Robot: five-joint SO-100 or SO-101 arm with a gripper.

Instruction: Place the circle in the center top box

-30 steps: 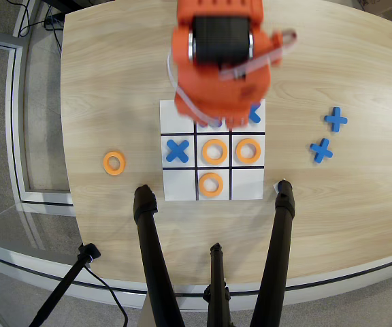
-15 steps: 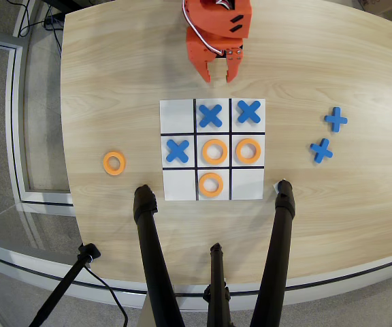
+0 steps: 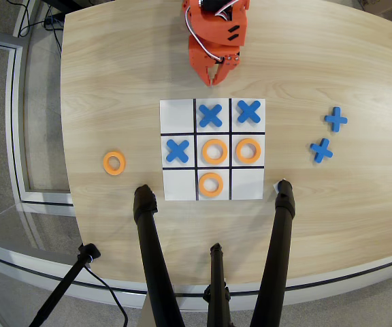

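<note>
In the overhead view, one orange circle (image 3: 114,163) lies flat on the bare wood at the left of the frame, well apart from the white board (image 3: 177,112). Three more orange rings sit inside cells: one in the middle cell (image 3: 214,151), one in the cell to its right (image 3: 248,150), and one in the middle cell of the lower row (image 3: 211,184).

Blue crosses fill the middle (image 3: 210,115) and right (image 3: 249,112) cells of the upper row and the left cell of the middle row (image 3: 177,150). The upper-left, lower-left and lower-right cells are plain white. Two further blue crosses (image 3: 335,119) (image 3: 321,150) lie on the table (image 3: 114,68) at the right of the frame, apart from the board.

The orange gripper (image 3: 216,80) hangs at the top centre, just above the board's upper edge, its tips close together with nothing between them. The arm behind it is cut off by the top edge of the frame.

Three black tripod legs (image 3: 154,259) rise from the bottom of the frame, two ending just beside the board's lower corners, and they hide part of the table's near edge.
</note>
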